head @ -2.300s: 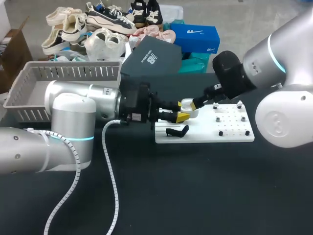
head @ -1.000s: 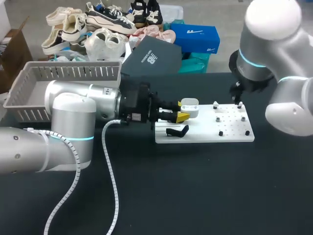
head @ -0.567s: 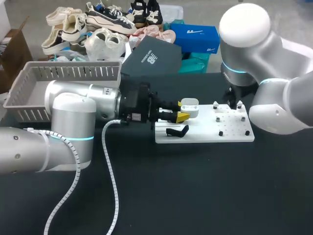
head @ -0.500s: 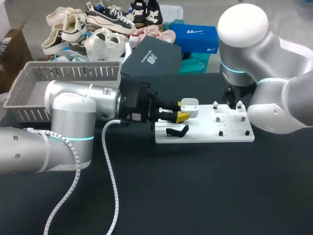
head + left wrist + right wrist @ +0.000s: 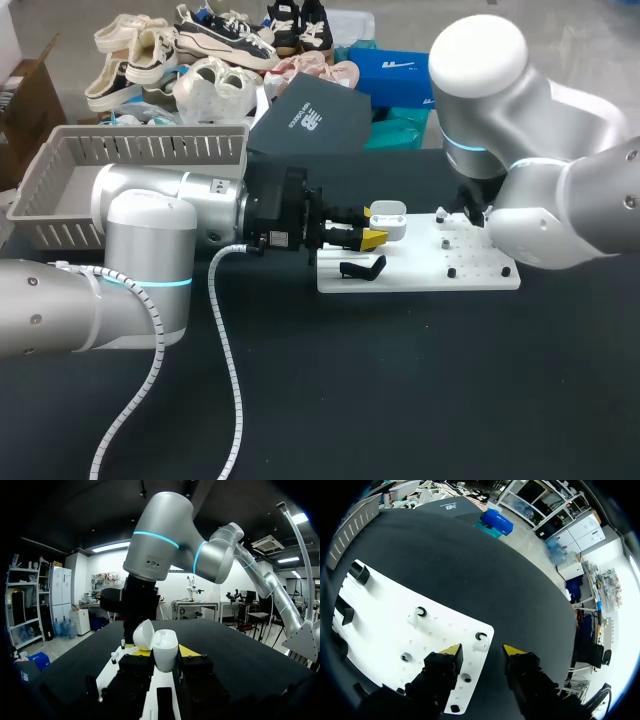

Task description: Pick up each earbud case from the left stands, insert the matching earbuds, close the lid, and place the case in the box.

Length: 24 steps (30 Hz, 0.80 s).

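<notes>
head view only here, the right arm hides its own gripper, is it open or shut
Observer: Open. The right wrist view shows the right gripper with its fingers apart and nothing between them.
Operator: ok whats it over
Observer: A corner of the white board. A small white piece with a dark ring, likely an earbud, stands just ahead of the gap between the fingers.

I work at one table (image 5: pixel 420 400) with a flat, matte black top. In the head view the top spans the full width, and its far edge runs straight across. Lighting is even over the surface. In the left wrist view the top carries a faint grey sheen toward its far end.
</notes>
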Each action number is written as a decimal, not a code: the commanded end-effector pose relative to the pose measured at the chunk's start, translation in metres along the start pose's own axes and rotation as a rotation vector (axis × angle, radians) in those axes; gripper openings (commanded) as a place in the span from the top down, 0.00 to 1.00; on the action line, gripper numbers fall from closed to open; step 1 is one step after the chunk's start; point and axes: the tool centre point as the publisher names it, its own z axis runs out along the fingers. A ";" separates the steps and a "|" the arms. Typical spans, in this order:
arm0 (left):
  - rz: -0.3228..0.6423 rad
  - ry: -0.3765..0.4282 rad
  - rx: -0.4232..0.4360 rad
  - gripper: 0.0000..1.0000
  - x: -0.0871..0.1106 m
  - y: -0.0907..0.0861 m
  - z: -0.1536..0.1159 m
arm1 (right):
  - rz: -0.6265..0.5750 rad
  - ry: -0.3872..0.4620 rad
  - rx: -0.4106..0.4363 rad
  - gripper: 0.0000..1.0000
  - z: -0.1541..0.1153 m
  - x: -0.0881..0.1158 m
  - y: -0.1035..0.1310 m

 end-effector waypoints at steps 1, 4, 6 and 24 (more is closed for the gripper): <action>0.000 -0.001 0.000 1.00 0.000 0.000 0.000 | 0.000 0.005 0.000 0.55 0.002 -0.003 0.001; 0.000 -0.001 0.000 1.00 0.000 0.000 0.000 | 0.001 0.003 -0.002 0.56 0.003 -0.004 0.001; 0.000 -0.001 0.000 1.00 0.000 0.000 0.000 | 0.001 0.002 -0.002 0.57 0.004 -0.005 0.001; 0.000 -0.001 0.000 1.00 0.000 0.000 0.000 | 0.003 0.011 0.001 0.76 0.006 -0.003 -0.001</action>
